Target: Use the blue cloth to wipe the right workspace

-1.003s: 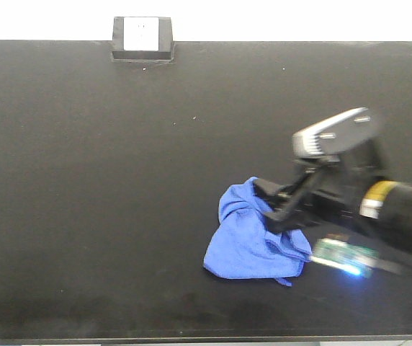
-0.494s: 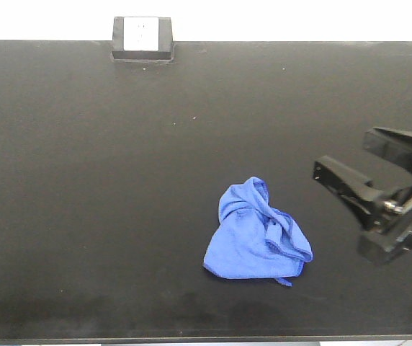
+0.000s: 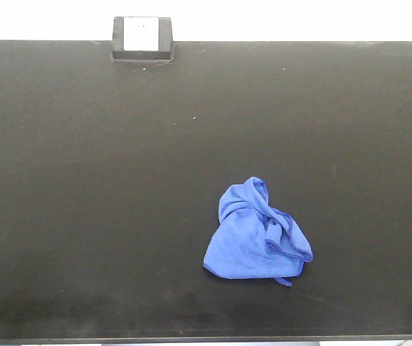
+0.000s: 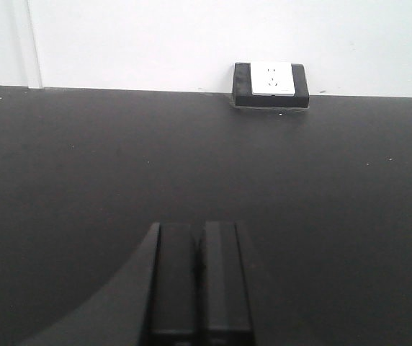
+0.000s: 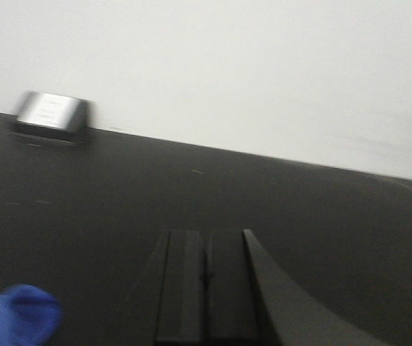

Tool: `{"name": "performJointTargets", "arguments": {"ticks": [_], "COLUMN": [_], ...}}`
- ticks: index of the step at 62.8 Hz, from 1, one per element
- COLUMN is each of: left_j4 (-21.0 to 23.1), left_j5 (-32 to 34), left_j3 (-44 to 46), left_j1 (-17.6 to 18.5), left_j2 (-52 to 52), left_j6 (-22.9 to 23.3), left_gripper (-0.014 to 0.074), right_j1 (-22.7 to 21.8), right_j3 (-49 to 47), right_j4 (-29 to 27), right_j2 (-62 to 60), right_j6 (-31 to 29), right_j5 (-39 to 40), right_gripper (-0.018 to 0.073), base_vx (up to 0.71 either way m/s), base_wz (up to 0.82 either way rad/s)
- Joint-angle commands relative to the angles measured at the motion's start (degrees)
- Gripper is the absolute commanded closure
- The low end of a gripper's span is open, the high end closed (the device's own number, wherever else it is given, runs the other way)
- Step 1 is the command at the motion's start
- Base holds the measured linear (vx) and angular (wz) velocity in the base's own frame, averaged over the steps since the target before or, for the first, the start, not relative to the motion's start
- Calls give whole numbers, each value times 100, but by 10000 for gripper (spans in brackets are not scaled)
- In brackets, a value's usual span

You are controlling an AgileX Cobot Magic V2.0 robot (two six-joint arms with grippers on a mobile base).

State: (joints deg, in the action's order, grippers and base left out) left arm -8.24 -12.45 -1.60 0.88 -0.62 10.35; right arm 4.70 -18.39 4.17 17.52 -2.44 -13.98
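Two grippers: left gripper (image 4: 200,285) and right gripper (image 5: 207,285), both with jaws closed together, holding nothing.
Blue cloth (image 3: 258,232): crumpled on tabletop (image 3: 83,180), right of centre.
Black box (image 3: 142,37): far edge.

One blue cloth (image 3: 256,234), one box (image 3: 142,37), two grippers (image 4: 200,277).

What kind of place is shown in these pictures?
Probably a lab or workshop bench: a wide matte black benchtop against a plain white wall, with a small black box with a white face and a crumpled blue cloth.
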Motion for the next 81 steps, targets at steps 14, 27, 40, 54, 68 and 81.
{"name": "performJointTargets", "arguments": {"ticks": [14, 27, 40, 54, 68, 81], "left_j4": [-5, -5, -5, -5, -5, -5], "left_j5": [467, 462, 450, 450, 450, 450], "left_j3": [-174, -174, -174, -174, -174, -174], "left_j1": [-27, -27, -27, -27, -27, -27], "left_j2": [-84, -92, -92, -92, -92, -92], "left_j6": [49, 49, 49, 49, 49, 49], "left_gripper": [602, 602, 602, 602, 602, 602], "right_j1": [-853, -853, -853, -853, -853, -853], "right_j3": [1506, 2123, 2124, 2124, 2124, 2124], "right_j4": [-190, -200, -244, -250, -250, -250], "right_j2": [-1628, -1846, -1871, -1871, -1871, -1871], "right_j6": [-59, -30, -30, -30, -30, -30], "right_j5": [551, 586, 519, 519, 519, 519], "right_gripper": [567, 567, 567, 567, 567, 567], "base_vx": [0, 0, 0, 0, 0, 0], "base_wz": [0, 0, 0, 0, 0, 0]}}
